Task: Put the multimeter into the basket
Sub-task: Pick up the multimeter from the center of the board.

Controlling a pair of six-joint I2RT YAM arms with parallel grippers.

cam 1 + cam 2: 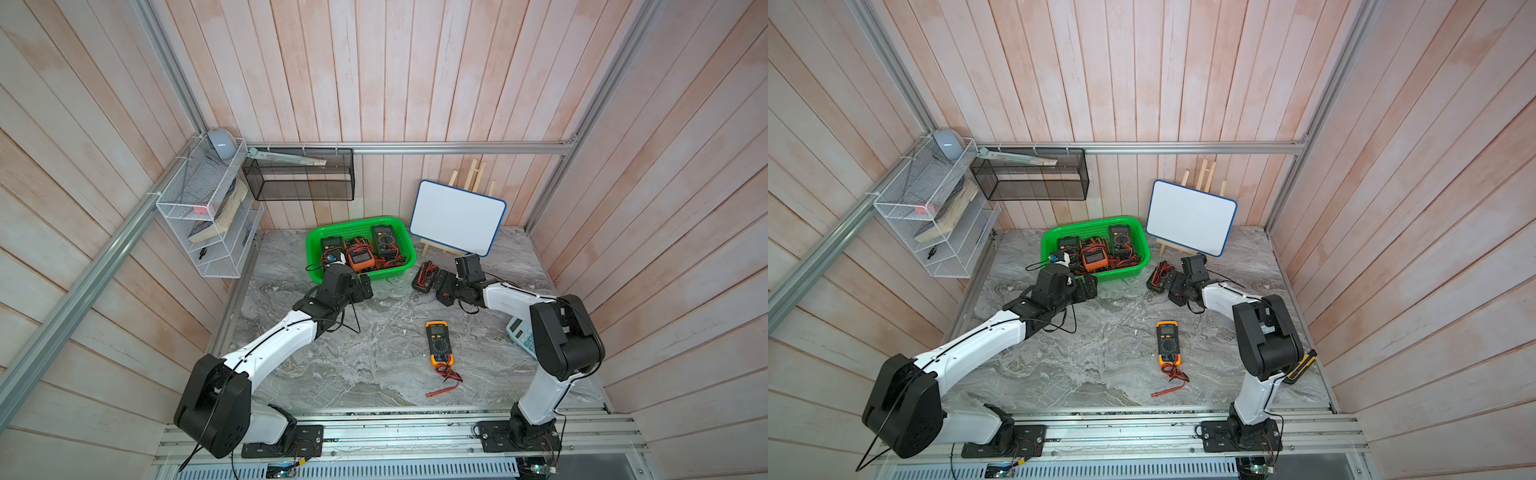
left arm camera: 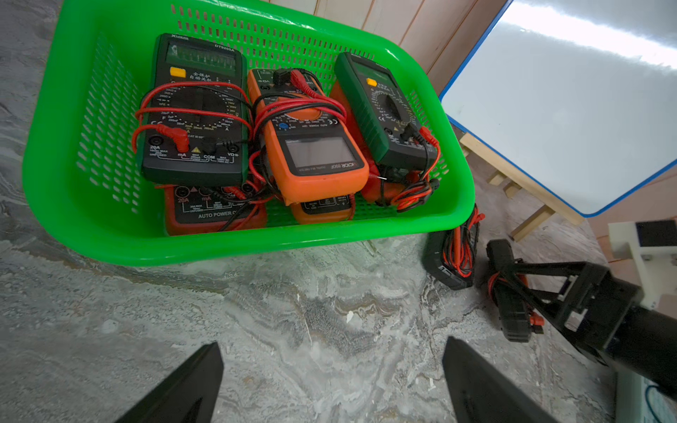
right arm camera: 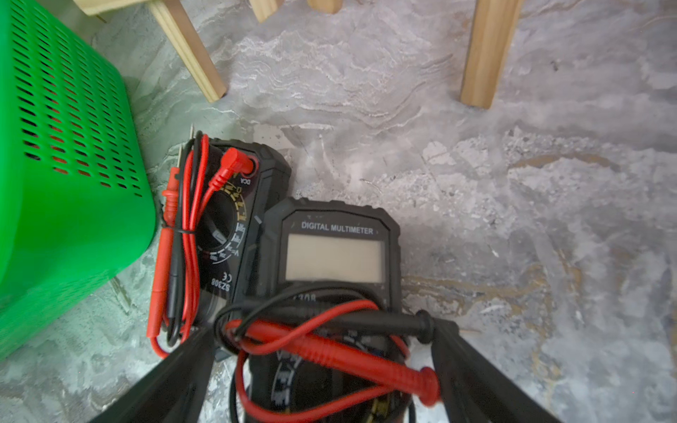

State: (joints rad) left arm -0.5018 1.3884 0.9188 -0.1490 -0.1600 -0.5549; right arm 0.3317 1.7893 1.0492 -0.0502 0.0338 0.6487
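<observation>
The green basket stands at the back of the table and holds several multimeters, an orange one on top. Just right of it lie two black multimeters. My right gripper is open, its fingers standing on either side of the nearer black multimeter, whose red and black leads lie across its body. The other black multimeter lies against the basket wall. My left gripper is open and empty over bare table before the basket.
A yellow multimeter with loose red leads lies mid-table. A whiteboard on a wooden easel stands behind the right gripper. A calculator sits at the right edge. A white wire rack and a black mesh bin hang on the walls.
</observation>
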